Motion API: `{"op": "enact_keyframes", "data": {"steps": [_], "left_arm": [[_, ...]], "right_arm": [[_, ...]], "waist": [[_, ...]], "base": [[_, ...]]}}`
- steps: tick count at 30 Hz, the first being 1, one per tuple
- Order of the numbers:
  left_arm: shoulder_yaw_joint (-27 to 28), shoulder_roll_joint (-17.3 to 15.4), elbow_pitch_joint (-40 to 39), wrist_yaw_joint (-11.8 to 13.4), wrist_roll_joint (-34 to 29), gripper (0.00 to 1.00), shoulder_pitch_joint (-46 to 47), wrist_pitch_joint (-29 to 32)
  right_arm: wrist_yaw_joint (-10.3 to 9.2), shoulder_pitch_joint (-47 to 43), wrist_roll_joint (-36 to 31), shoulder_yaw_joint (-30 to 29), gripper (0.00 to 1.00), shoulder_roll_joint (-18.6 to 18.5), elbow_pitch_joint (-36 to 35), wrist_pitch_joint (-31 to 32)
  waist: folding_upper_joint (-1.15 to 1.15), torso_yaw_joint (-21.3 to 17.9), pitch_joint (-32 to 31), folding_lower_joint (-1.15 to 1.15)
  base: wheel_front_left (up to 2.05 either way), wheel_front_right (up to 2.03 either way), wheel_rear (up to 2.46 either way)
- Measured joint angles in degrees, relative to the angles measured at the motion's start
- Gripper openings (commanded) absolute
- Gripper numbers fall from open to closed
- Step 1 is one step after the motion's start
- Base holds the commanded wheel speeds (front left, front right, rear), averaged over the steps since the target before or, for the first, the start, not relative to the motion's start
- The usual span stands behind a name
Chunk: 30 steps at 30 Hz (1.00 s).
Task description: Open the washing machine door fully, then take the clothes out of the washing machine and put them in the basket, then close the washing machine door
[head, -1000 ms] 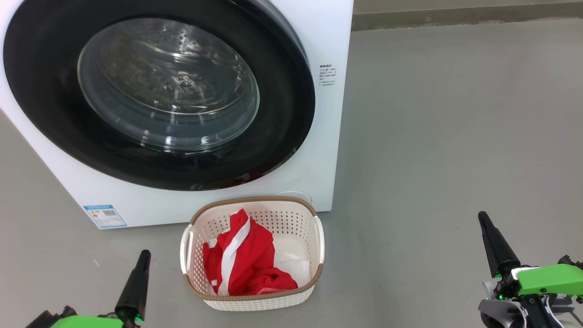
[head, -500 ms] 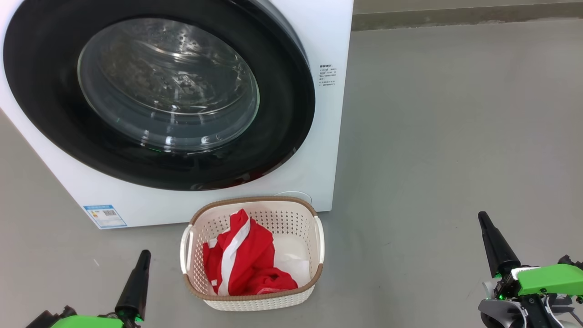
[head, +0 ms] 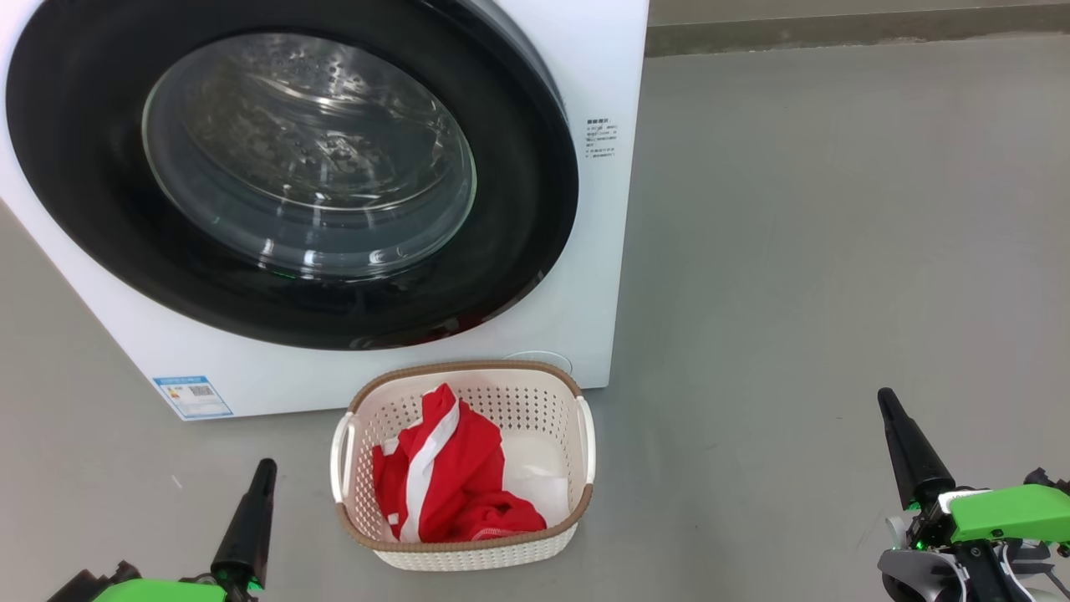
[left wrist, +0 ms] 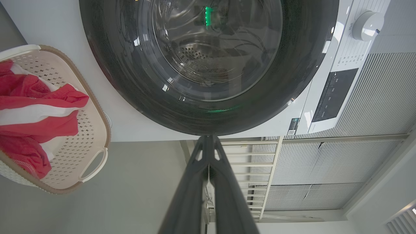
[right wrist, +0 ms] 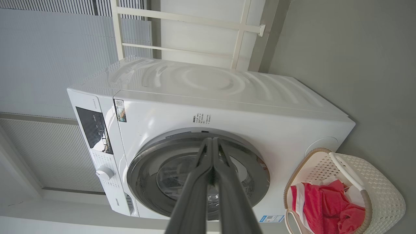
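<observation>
Left hand (head: 266, 465) and right hand (head: 884, 397) pressed together, empty, either side of basket (head: 465, 368), red clothes (head: 451, 485) inside it, washing machine door (head: 309, 159) closed.

washing machine door (head: 292, 167) shut, basket (head: 476, 558) top open

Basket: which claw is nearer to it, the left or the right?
Left. The left claw is shut, close beside the basket on its left; the right claw, also shut, stands much farther off to the basket's right.
</observation>
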State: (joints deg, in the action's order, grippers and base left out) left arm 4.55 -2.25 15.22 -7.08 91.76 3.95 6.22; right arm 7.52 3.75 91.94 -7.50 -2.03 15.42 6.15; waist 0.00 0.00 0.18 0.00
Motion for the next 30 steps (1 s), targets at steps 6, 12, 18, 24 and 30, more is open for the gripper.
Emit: {"op": "enact_keyframes", "data": {"steps": [6, 12, 18, 24, 30], "left_arm": [[0.0, 0.0, 0.0, 0.0, 0.0, 0.0, 0.0, 0.0], [0.0, 0.0, 0.0, 0.0, 0.0, 0.0, 0.0, 0.0], [0.0, 0.0, 0.0, 0.0, 0.0, 0.0, 0.0, 0.0], [0.01, 0.0, 0.0, 0.0, 0.0, 0.0, 0.0, 0.0], [0.01, 0.0, 0.0, 0.01, 0.0, 0.0, 0.0, 0.0]], "right_arm": [[0.0, 0.0, 0.0, 0.0, 0.0, 0.0, 0.0, 0.0], [0.0, 0.0, 0.0, 0.0, 0.0, -0.01, 0.0, 0.0], [0.0, 0.0, 0.0, 0.0, 0.0, -0.01, 0.0, 0.0], [0.0, 0.0, 0.0, 0.0, 0.0, -0.01, 0.0, 0.0], [0.0, 0.0, 0.0, 0.0, 0.0, -0.01, 0.0, 0.0]], "waist": [[0.0, 0.0, 0.0, 0.0], [0.0, 0.0, 0.0, 0.0], [0.0, 0.0, 0.0, 0.0], [0.0, 0.0, 0.0, 0.0], [0.0, 0.0, 0.0, -0.01]], "base": [[0.0, 0.0, 0.0], [0.0, 0.0, 0.0], [0.0, 0.0, 0.0], [0.0, 0.0, 0.0], [0.0, 0.0, 0.0]]}}
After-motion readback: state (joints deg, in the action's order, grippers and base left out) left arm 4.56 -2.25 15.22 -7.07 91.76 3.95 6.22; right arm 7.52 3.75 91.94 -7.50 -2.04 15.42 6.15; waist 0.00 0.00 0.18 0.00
